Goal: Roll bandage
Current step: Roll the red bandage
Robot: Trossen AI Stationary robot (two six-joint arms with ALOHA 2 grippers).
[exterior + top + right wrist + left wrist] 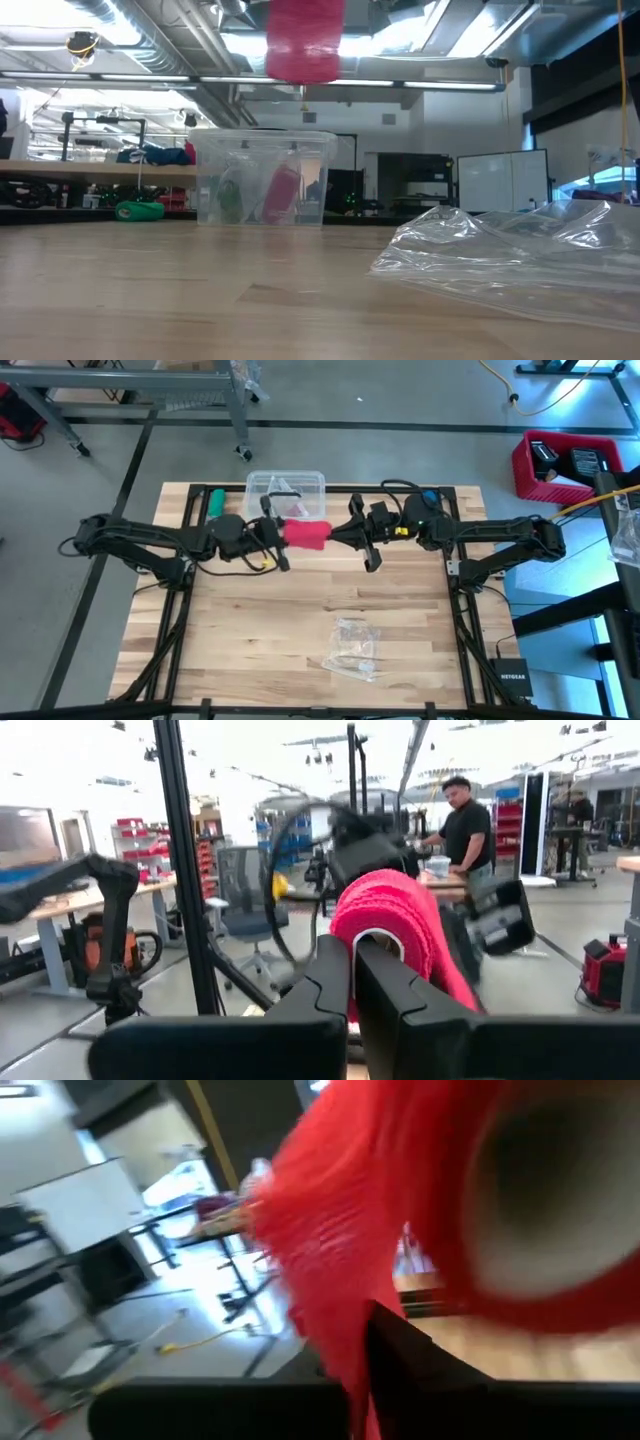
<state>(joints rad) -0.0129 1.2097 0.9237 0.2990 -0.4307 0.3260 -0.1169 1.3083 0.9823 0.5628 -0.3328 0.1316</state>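
The bandage (306, 534) hangs as a red roll above the table (300, 620) near its far edge, pinched between the left tool (277, 540) and right tool (352, 532) — rolling looks nearly finished — next calls for tucking any loose end.

1. Light wood-plank table (300, 650) in a black frame is carrying everything.
2. A clear plastic box (286, 490) is sitting at the far edge, middle-ish.
3. A green roll (215, 501) is lying just beside the box.
4. A crumpled clear plastic wrapper (352, 650) is lying near the front edge, well apart from those.
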